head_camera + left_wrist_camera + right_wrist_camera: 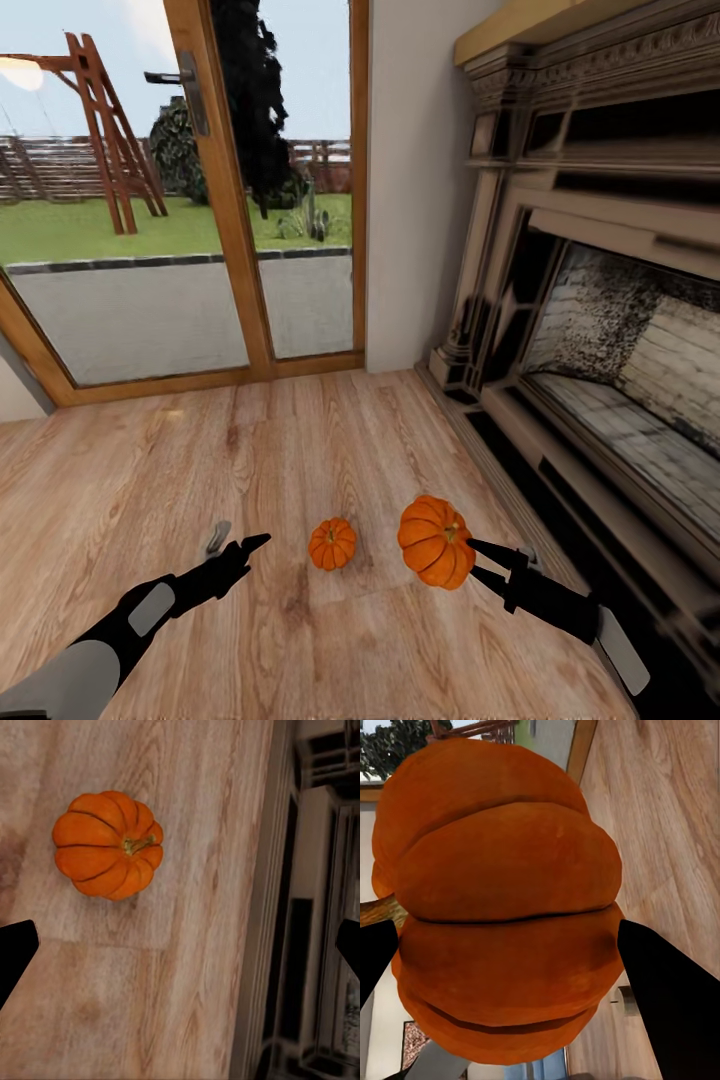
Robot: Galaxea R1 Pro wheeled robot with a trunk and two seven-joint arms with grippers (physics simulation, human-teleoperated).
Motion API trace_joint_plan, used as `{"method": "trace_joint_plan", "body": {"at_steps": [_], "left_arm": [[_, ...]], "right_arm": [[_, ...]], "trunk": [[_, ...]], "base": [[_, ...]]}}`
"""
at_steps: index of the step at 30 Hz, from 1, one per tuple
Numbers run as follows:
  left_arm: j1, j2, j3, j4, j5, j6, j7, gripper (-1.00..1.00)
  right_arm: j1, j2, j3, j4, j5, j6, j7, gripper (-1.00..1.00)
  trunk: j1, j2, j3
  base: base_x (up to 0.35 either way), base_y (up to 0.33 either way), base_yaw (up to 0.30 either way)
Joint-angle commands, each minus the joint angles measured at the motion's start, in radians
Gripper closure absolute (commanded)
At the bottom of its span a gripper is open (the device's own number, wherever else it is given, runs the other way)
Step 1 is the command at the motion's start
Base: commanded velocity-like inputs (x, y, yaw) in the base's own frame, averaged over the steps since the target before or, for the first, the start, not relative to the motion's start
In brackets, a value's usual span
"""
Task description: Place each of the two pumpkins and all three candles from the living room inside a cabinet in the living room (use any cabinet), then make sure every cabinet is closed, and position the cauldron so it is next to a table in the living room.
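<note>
— Holding anything yet?

— Yes. The right gripper [468, 552] is clamping one pumpkin [436, 541]; in the right wrist view both black fingers [671, 999] are pressing against the ribbed sides of the fruit [502, 900], which seems to be hanging clear of the wood floor [180, 470], near the edge running along the fireplace [600, 330].

— And the other one?

— The second pumpkin [332, 543] is sitting on the planks between the two arms, stem tilted. The left gripper [236, 544] is hovering beside it with its fingers spread wide and nothing between them; from the left wrist view the pumpkin [109, 844] is lying off to one side of the gap, not centred.

— So what is the sensible move?

— Probably lining that left hand up so the fruit is sitting midway between the fingertips, then descending and closing across the widest ribs, avoiding the stem. The right grip looks firm enough, but I would be keeping that wrist level while moving.

— Arm poses?

— Both forearms are reaching forward and low, angled inward toward each other.
</note>
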Motion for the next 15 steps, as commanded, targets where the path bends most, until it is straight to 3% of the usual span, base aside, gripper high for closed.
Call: {"method": "trace_joint_plan", "body": {"at_steps": [1, 15], "left_arm": [[0.000, 0.000, 0.001, -0.001, 0.007, 0.008, -0.001, -1.00], [0.000, 0.000, -0.002, 0.005, 0.005, 0.010, -0.011, -1.00]], "right_arm": [[0.000, 0.000, 0.000, 0.000, -0.001, 0.005, 0.002, 1.00], [0.000, 0.003, 0.000, -0.001, -0.001, 0.006, 0.001, 1.00]], "trunk": [[0.000, -0.001, -0.005], [0.006, -0.004, -0.059]], "base": [[0.000, 0.000, 0.000], [0.000, 0.000, 0.000]]}}
